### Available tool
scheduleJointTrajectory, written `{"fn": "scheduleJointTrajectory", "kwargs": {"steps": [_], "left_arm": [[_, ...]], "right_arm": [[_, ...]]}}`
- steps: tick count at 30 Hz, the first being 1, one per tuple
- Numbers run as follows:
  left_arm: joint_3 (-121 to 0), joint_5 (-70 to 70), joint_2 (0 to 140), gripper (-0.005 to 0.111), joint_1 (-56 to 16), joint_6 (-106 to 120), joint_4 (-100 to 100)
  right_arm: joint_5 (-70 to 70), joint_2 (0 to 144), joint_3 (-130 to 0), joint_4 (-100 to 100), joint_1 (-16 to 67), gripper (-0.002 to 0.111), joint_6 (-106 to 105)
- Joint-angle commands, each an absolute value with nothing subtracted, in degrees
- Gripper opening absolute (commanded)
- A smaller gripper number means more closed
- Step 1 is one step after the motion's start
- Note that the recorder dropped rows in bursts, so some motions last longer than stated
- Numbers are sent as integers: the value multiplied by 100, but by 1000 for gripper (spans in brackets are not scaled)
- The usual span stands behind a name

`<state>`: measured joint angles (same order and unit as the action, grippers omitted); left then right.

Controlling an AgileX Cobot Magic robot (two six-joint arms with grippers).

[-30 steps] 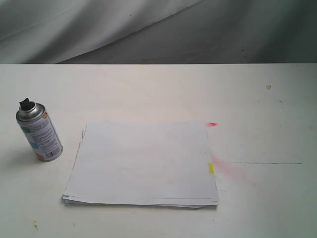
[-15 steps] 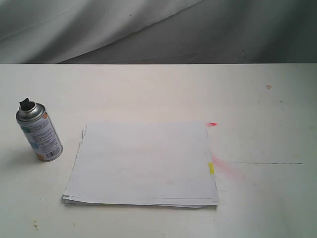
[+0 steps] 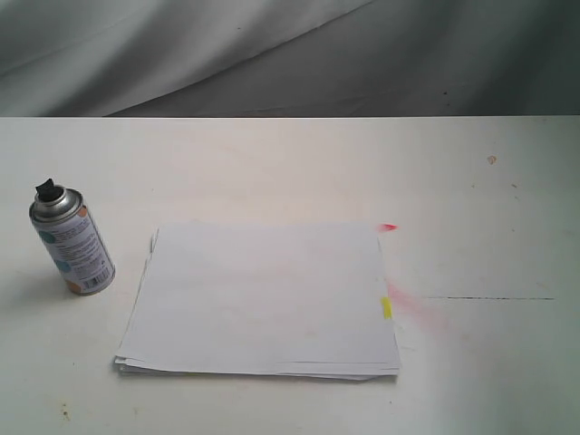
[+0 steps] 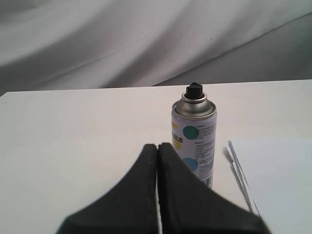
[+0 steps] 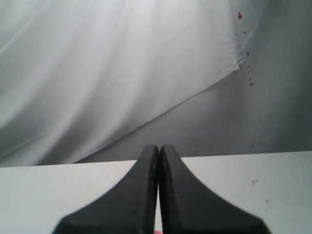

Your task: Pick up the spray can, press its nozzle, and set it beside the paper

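The spray can (image 3: 72, 243) stands upright on the white table, left of the paper (image 3: 261, 299), with its black nozzle (image 3: 45, 189) on top. The paper is a thin white stack with a yellow tab (image 3: 386, 307) on its right edge. The left wrist view shows the can (image 4: 194, 139) and nozzle (image 4: 194, 90) just beyond my left gripper (image 4: 157, 146), which is shut and empty, short of the can and not touching it. A corner of the paper (image 4: 273, 175) lies beside the can. My right gripper (image 5: 159, 147) is shut and empty above the table. Neither gripper appears in the exterior view.
Grey cloth (image 3: 272, 54) hangs behind the table's far edge. A pink stain (image 3: 417, 308) and a small red mark (image 3: 388, 227) sit by the paper's right side. A thin dark line (image 3: 489, 298) runs across the table to the right.
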<state>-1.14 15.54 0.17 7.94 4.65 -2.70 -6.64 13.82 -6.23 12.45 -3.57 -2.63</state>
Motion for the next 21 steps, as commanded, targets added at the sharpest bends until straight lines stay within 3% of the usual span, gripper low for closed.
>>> {"fn": "scheduleJointTrajectory", "kwargs": {"steps": [1,21], "left_arm": [[-88,1497,0,0,804,486,-348],[-88,1497,0,0,804,486,-348]], "right_arm": [[-866,1362,-226,1070,-395,0,-36],[-492,1362,0,1022,-395,0,137]]}}
